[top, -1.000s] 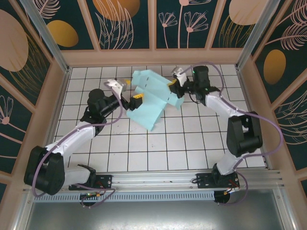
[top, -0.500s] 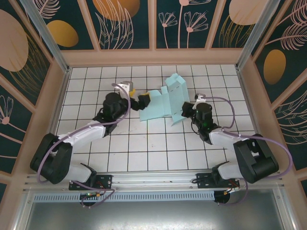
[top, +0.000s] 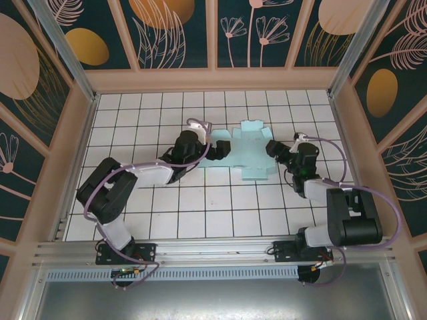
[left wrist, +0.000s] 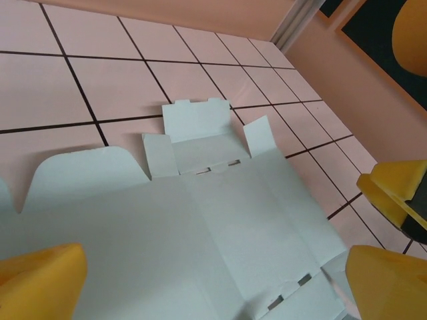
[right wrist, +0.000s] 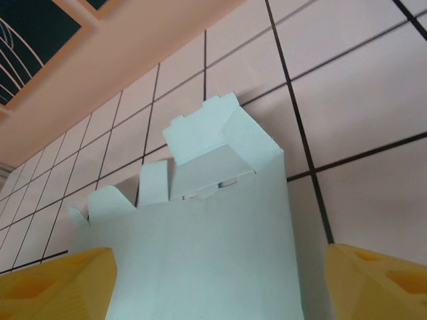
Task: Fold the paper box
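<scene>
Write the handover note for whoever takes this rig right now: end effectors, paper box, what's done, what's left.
Left end effector: open, at the sheet's left edge, holding nothing.
Right end effector: open, at the sheet's right edge, holding nothing.
Paper box: an unfolded die-cut sheet, lying nearly flat on the tiled table between the two arms, flaps spread out.
Done: no wall or flap stands folded.
Left: the whole fold, with walls raised and flaps tucked in.

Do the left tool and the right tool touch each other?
Apart. Top external view: left tool and right tool sit at opposite edges of the paper box.
</scene>
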Tool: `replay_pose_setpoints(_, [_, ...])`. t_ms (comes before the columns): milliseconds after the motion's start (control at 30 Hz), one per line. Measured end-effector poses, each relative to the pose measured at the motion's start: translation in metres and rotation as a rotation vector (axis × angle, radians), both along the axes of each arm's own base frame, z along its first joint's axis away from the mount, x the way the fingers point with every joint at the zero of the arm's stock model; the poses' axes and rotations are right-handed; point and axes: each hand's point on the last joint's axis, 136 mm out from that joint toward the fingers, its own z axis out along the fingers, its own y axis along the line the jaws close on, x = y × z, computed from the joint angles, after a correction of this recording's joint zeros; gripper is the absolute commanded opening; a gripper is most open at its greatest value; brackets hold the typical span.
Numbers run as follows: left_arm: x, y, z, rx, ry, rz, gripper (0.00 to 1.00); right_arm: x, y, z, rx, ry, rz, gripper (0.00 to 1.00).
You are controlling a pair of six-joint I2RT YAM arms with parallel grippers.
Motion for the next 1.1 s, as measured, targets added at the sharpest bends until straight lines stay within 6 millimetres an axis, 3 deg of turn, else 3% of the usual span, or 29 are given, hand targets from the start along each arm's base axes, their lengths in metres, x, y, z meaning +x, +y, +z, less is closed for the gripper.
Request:
replay_pose_setpoints(133, [0.014,-0.02,-0.004,0.011,0.02,-0.04,0.99,0.01,-0.009,-0.01,0.042,0.04,0.011,0.83])
replay_pose_setpoints(233, [0.03,-0.042,-0.012,0.033,0.053,-0.087,0.9,0.014,-0.01,-0.013,0.074,0.043,0.021,0.92])
replay_pose_setpoints(300, [0.033,-0.05,-0.026,0.045,0.09,-0.114,0.84,0.014,-0.007,-0.011,0.092,0.033,0.035,0.99])
replay_pose_setpoints(367, [0.029,-0.052,-0.046,0.069,0.143,-0.136,0.82,0.015,-0.005,-0.007,0.094,0.016,0.046,0.99])
replay_pose_setpoints(533, [0.015,-0.049,-0.098,0.135,0.272,-0.165,0.75,0.015,-0.018,-0.003,0.099,0.026,-0.008,0.99])
replay_pose_setpoints(733, [0.017,-0.049,-0.103,0.132,0.281,-0.151,0.67,0.005,-0.065,0.001,0.176,0.027,-0.148,0.99])
replay_pose_setpoints(900, [0.008,-0.04,-0.105,0.082,0.26,-0.128,0.65,-0.01,-0.061,-0.006,0.214,0.047,-0.132,0.99])
replay_pose_setpoints(1100, [-0.024,-0.012,-0.105,0.091,0.276,-0.114,0.68,-0.004,-0.042,0.002,0.147,0.072,-0.069,0.99])
